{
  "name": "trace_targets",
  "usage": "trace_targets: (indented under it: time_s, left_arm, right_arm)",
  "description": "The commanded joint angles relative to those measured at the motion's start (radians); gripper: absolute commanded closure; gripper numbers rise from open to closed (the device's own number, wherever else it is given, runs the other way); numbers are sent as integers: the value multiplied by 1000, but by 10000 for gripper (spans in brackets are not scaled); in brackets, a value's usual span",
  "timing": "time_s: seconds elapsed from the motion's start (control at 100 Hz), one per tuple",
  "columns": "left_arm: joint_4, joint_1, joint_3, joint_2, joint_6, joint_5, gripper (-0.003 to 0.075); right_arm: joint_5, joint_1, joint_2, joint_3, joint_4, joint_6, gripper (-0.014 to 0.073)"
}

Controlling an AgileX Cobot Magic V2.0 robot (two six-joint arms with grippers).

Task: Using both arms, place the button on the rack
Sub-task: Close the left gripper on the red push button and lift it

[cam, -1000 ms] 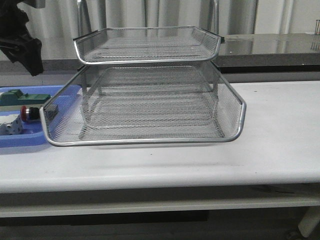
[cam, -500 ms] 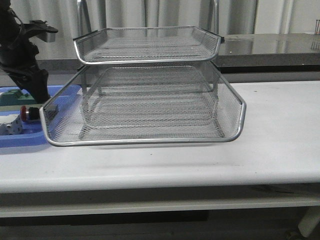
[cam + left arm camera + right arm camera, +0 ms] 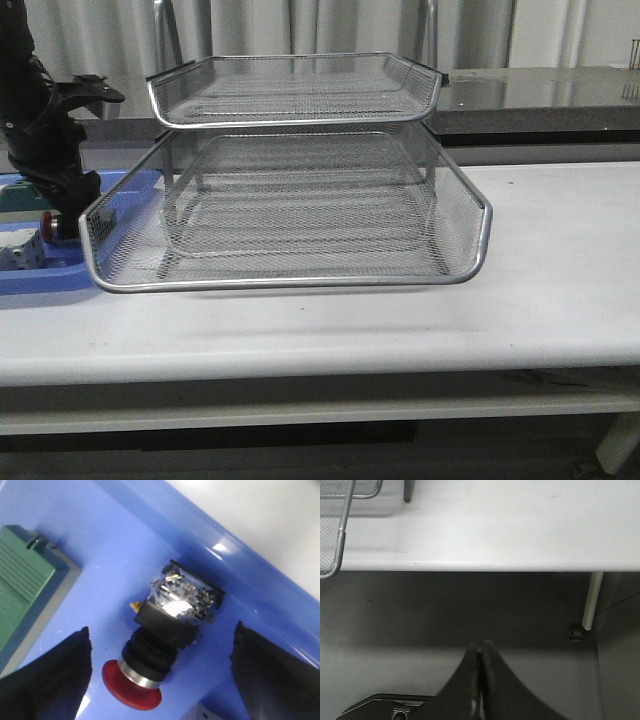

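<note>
Dropped lower since last frame: left gripper, fingers spread either side of button lying in blue tray, beside rack. Right gripper pressed together, out past table edge.

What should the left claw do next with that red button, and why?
Probably ease straight down, then close. The left gripper is open, its fingers either side of the button, which lies loose in the blue tray, not yet held.

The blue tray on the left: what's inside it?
The blue tray holds the button lying between the open left claw, and a green block. Front view shows a white piece; the arm hides more.
</note>
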Motion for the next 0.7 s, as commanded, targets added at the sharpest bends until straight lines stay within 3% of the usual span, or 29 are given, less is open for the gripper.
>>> trace_targets:
  time_s: [0.0,0.48,0.57,0.69]
  left_arm:
    - [-13,-1,-33,-53,6,-46,164]
    - [-13,-1,-33,-11,21,-67,173]
    - [-13,-1,-33,-11,21,-67,229]
    - [-2,-1,-36,-11,21,-67,381]
  right_arm:
    - [-47,-5,-2,-34,-10,-7,662]
    - [-47,-5,-2,-34,-10,-7,662]
    - [-47,-5,-2,-34,-10,-7,662]
    - [-47,-5,-1,-34,-10,-7,662]
